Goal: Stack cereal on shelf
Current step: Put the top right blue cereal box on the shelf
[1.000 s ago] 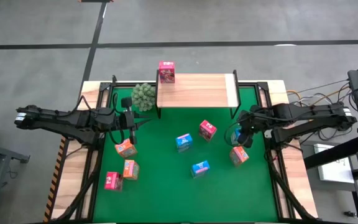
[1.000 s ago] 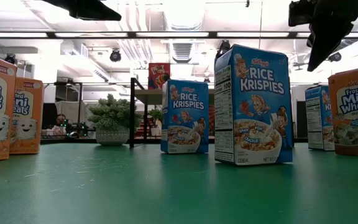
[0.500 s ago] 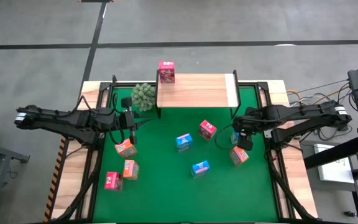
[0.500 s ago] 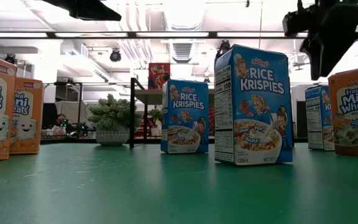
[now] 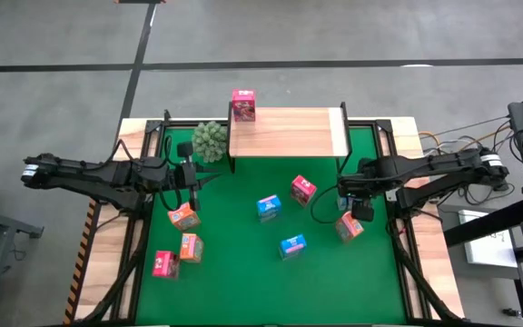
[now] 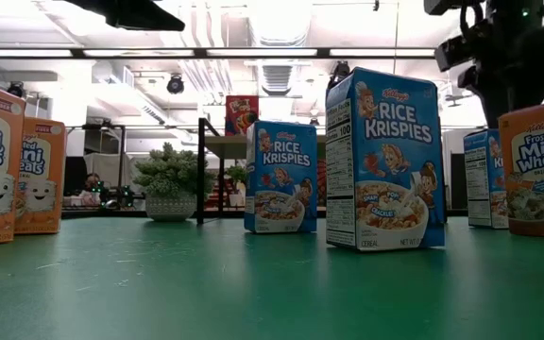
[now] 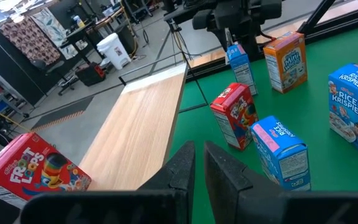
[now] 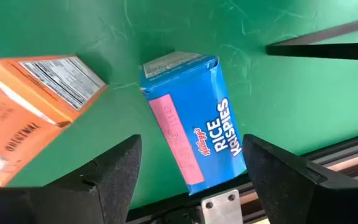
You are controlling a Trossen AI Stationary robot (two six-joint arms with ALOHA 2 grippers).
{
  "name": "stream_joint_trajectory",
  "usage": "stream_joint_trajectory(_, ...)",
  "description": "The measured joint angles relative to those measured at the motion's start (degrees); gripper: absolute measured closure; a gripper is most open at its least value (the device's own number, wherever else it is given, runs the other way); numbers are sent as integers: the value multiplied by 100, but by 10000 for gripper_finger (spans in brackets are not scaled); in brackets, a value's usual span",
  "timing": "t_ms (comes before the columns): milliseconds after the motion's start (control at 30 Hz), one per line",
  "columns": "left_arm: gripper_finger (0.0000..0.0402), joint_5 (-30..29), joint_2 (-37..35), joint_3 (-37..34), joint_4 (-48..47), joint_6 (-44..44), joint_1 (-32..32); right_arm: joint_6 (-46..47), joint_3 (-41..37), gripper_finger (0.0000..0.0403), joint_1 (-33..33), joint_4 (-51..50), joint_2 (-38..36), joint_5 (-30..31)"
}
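Since a second ago the right gripper (image 8: 191, 168) has slid sideways and now hangs over a blue Rice Krispies box (image 8: 194, 121), jaws spread wide, nothing held. Next to it sits an orange Frosted Mini Wheats box (image 8: 33, 102). Left gripper (image 7: 199, 163) hasn't budged, jaws clenched empty. One red Froot Loops box (image 5: 242, 104) stands on the shelf (image 5: 289, 133)'s left end; the rest are scattered on the green mat (image 5: 243, 272).

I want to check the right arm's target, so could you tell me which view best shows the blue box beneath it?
The right wrist view: the Rice Krispies box fills the space between the open right gripper fingers. The high view mostly hides it under the arm; the low view shows only a sliver; the left wrist view shows it distant.
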Motion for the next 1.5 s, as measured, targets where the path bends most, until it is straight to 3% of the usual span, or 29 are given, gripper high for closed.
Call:
stream_joint_trajectory(200, 387, 0, 0, 0, 4, 5, 0, -12, -77, 146, 0, 30, 177, 94)
stream_joint_trajectory(633, 387, 2, 0, -1, 4, 5, 0, -2, -79, 250, 0, 122, 166, 95)
stream_joint_trajectory(867, 387, 2, 0, -2, 2, -4, 0, 103, 1, 269, 0, 113, 131, 90)
stream_joint_trajectory(1300, 387, 4, 2, -37, -2, -65, 0, 792, 1833, 277, 0, -553, 129, 97)
stream_joint_trajectory(1500, 387, 4, 2, -37, 3, -65, 0, 824, 2738, 278, -26, -158, 164, 704)
